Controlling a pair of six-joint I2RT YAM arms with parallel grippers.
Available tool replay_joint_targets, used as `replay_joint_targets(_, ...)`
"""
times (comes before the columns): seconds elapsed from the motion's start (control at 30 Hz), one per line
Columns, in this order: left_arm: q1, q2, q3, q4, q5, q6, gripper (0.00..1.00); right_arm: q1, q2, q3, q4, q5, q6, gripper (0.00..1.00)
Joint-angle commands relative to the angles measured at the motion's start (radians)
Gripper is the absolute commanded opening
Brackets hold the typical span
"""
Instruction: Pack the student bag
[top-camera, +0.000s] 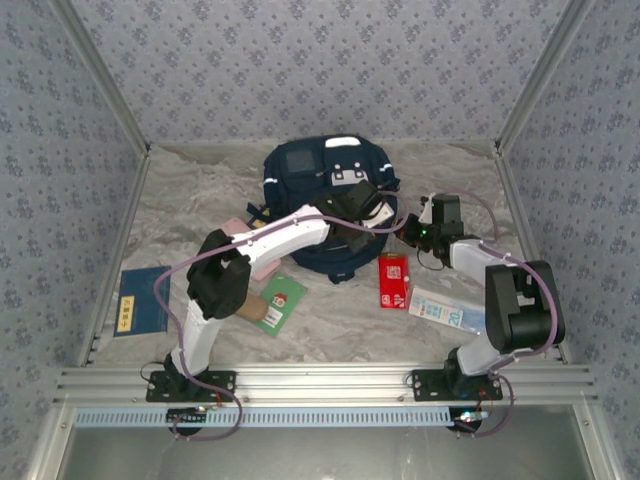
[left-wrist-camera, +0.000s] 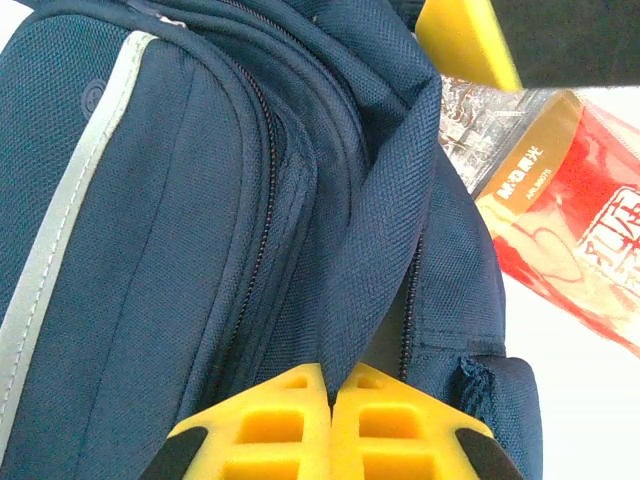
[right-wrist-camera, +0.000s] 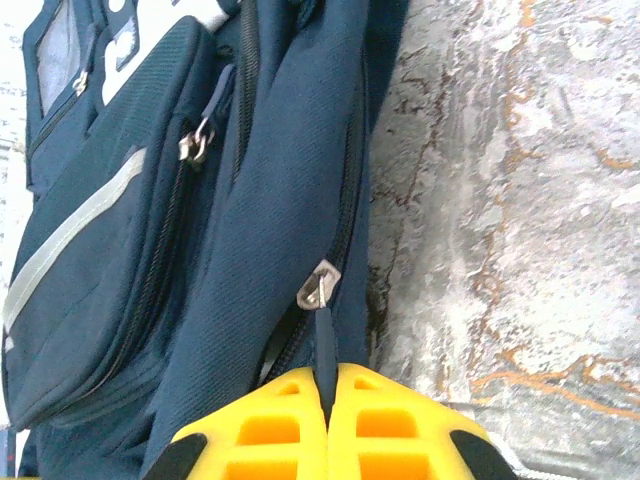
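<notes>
Marble tabletop (top-camera: 200, 200), student bag (top-camera: 300, 205), carton (top-camera: 446, 309) marked 20

Left arm (top-camera: 270, 238), right arm (top-camera: 472, 256) reach forward, wrists near each other; left gripper (left-wrist-camera: 330, 392), right gripper (right-wrist-camera: 328, 392) pinched closed.

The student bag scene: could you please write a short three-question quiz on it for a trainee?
1. True or false: the right gripper is shut on a zipper pull of the student bag.
2. What does the left gripper pinch? A a fold of bag fabric; B a pencil; C a water bottle.
3. Name the colour of the book lying at the table's far left.
Key: 1 true; 2 A; 3 blue.
</notes>
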Motion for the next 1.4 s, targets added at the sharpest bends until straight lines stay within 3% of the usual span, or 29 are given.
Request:
replay_joint_targets(0.0,0.006,-0.100,-0.024,0.036,-0.066,0.051,0.00,-0.034,0.038,0.063,-0.011,0.001,0.000,0.00)
replay_joint_targets(0.6,0.038,-0.221,-0.071,0.109,-0.077,0.106,0.00,-0.146,0.412,0.409,0.005,-0.090,0.111,0.00)
replay_joint_targets(0.67,0.047,-0.213,-0.051,0.117,-0.089,0.104,0.00,-0.145,0.411,0.423,-0.006,-0.088,0.109,0.14)
replay_joint_targets(0.77,0.069,-0.180,0.026,0.110,-0.108,0.108,0.00,-0.135,0.316,0.373,-0.014,-0.004,0.090,0.40)
replay_joint_targets(0.9,0.087,-0.127,0.135,0.118,-0.120,0.154,0.00,-0.122,0.145,0.290,-0.065,0.141,0.047,0.52)
replay_joint_targets(1.13,0.079,0.007,0.410,0.082,-0.077,0.204,0.00,-0.035,-0.105,0.139,-0.172,0.307,-0.004,0.53)
replay_joint_targets(1.23,0.052,0.054,0.456,0.144,-0.106,0.260,0.00,0.004,-0.180,0.051,-0.145,0.301,0.003,0.52)
replay_joint_targets(1.37,0.036,0.160,0.602,0.102,-0.104,0.250,0.00,0.053,-0.246,-0.032,-0.115,0.303,0.007,0.52)
